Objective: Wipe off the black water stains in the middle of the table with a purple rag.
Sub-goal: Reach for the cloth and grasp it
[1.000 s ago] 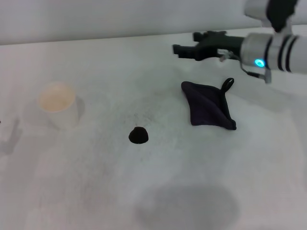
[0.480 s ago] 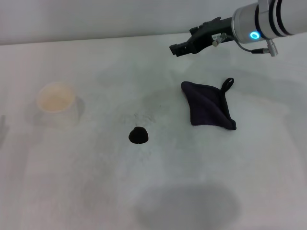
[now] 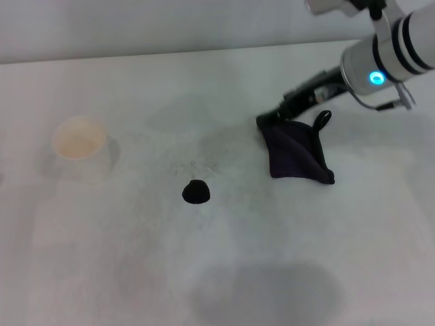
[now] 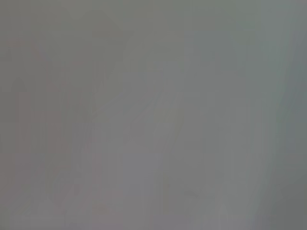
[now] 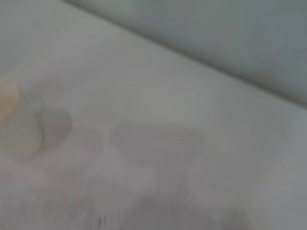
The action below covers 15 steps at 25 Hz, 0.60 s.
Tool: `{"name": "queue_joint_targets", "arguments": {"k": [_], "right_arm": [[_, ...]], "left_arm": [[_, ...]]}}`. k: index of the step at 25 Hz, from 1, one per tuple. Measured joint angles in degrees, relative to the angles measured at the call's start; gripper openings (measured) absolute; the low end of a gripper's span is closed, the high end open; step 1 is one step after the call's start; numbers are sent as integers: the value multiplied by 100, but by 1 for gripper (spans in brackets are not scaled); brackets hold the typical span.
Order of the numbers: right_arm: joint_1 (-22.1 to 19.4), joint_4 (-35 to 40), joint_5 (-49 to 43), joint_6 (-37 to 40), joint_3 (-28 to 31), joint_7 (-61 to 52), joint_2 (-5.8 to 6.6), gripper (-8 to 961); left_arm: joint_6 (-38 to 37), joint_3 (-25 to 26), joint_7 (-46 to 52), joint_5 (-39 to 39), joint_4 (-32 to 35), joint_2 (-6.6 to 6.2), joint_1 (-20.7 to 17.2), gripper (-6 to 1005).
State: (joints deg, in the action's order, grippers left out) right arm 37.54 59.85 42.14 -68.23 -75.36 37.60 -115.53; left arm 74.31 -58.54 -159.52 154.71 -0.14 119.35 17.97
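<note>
- Head view showed your right gripper at the far corner of the purple rag, the corner pointing away from the robot and toward the black water stains. Its tip appeared to touch or just overhang that corner; contact could not be confirmed.
- You could not tell from any view how far the right gripper's fingers were parted, nor whether they had cloth between them. The rag lay flat and appeared undisturbed, so judge it as not yet gripped.
- The rag lay on the table, well apart from the stains. Seen from the rag, the stains lay toward the robot's left and somewhat nearer the robot.
- The rag's long axis ran from the gripper's corner down to the corner nearest the robot; the small loop sat at the rag's far right corner.
- A pale cup stood well beyond the stains from the rag, farther to the robot's left.
- The right arm was plainly the nearer one; your left gripper was not in view.
- Judgement: once gripped, the rag needs carrying leftward to the stains.
</note>
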Motion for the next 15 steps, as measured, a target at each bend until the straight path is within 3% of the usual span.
{"name": "queue_joint_targets", "arguments": {"k": [6, 15], "right_arm": [[-32, -88, -277, -235, -189, -256, 2, 840], [34, -555, -583, 69, -337, -260, 4, 838]], "left_arm": [[1, -3, 0, -2, 40, 0, 63, 891], [4, -48, 0, -42, 21, 0, 133, 892]]}}
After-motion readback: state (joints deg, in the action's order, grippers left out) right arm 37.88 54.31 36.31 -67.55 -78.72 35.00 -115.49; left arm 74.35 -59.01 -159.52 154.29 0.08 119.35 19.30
